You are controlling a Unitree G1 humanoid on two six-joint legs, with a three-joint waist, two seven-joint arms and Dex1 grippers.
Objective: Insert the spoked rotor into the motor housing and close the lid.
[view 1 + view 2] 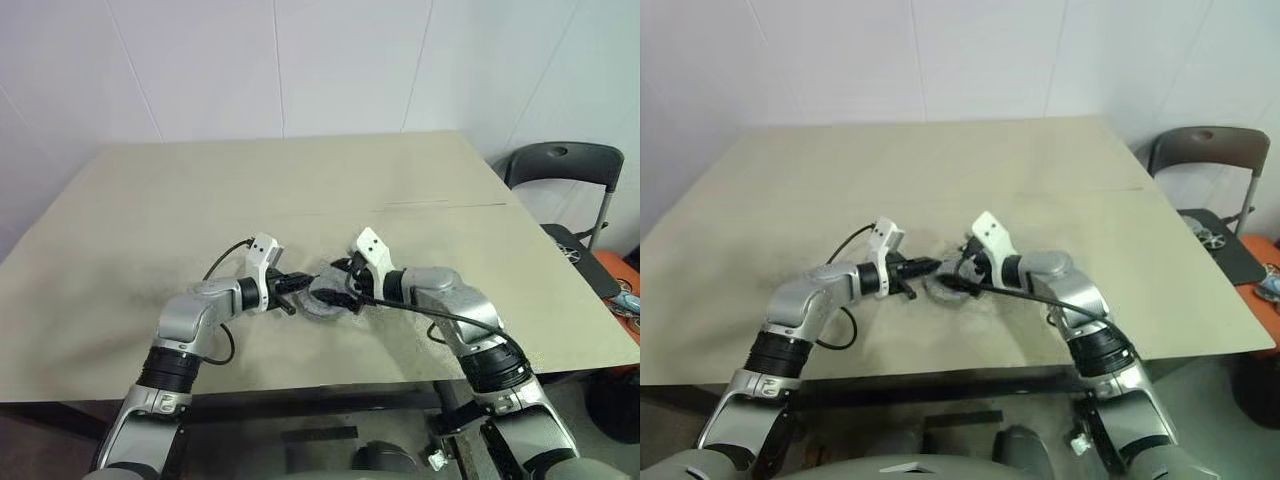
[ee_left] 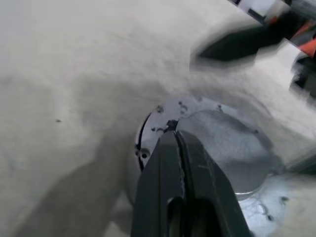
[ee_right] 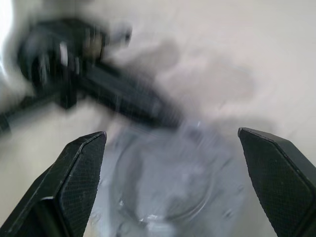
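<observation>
2 pincers at lid [image 2: 222, 148], left pincer [image 2: 173, 136] pressed together, right pincer [image 3: 173, 143] spread.

no readable text (or labels) anywhere

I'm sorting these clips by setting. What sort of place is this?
Probably a plain indoor test room or lab, not a factory line. A large bare beige table stands against white panelled walls, with a dark folding chair beside it. On the table lies just one round silver metal part.
</observation>
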